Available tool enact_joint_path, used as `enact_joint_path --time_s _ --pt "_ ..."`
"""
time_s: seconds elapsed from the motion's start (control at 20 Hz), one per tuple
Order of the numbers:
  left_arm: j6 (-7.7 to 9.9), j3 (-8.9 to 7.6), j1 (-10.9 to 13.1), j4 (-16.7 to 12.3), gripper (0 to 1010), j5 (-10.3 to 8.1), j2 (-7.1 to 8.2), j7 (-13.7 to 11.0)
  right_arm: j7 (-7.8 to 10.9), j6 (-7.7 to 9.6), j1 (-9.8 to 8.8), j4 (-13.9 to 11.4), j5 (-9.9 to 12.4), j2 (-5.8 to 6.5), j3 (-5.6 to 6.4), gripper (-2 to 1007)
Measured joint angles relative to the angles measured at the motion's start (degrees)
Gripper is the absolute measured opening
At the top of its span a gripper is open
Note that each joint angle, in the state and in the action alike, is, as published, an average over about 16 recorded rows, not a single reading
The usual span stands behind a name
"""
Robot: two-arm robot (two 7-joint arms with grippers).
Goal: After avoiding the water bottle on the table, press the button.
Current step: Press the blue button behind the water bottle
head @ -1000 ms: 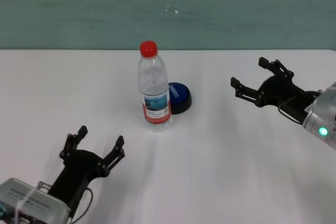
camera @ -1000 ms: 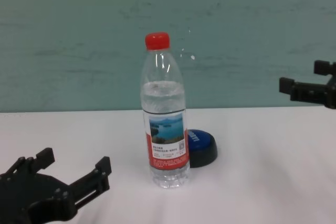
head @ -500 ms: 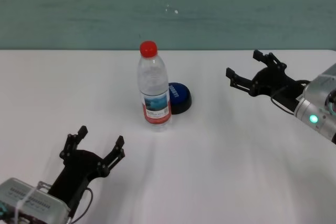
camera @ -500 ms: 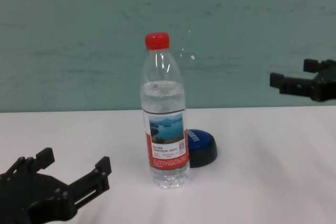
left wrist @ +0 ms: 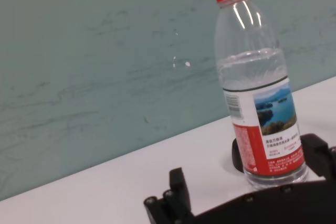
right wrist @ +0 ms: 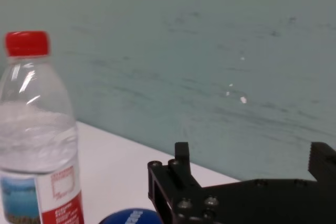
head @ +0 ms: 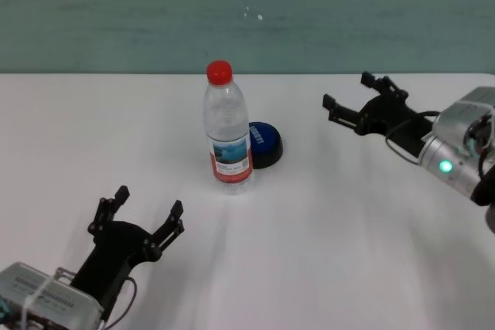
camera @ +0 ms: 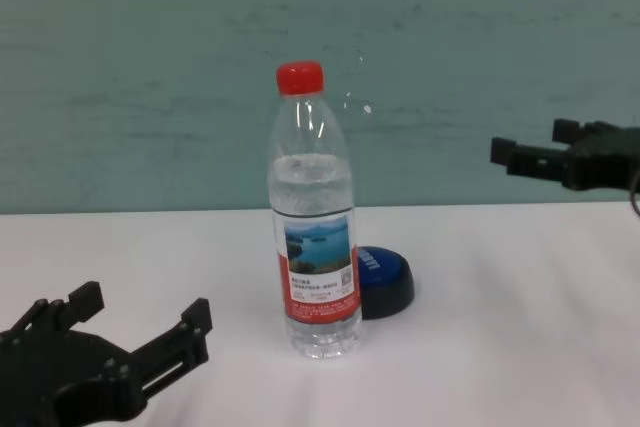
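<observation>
The water bottle stands upright near the middle of the table, with its red cap on; it also shows in the chest view. The blue button sits right behind it to the right, partly hidden by it in the chest view. My right gripper is open and empty, raised in the air to the right of the button and clear of the bottle. The right wrist view shows the bottle and the button's top. My left gripper is open and idle at the near left.
A teal wall runs behind the table's far edge. Bare white tabletop lies between my right gripper and the button, and all round the bottle.
My right gripper has moved left and away from me, towards the button, staying raised and open. The bottle, the button and my left arm have not moved.
</observation>
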Motion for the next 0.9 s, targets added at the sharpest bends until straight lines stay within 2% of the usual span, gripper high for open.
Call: enact_joint_path --time_s 0.55,0.9 --pt "0.00 0.00 0.0 0.0 1000 0.00 0.00 0.0 0.31 -0.69 2.07 3.8 -0.8 -1.97 -3.07 1004" --pt "0.00 0.00 0.0 0.0 1000 0.00 0.00 0.0 0.43 -1.11 2.97 5.7 -1.3 -2.62 -3.78 1004"
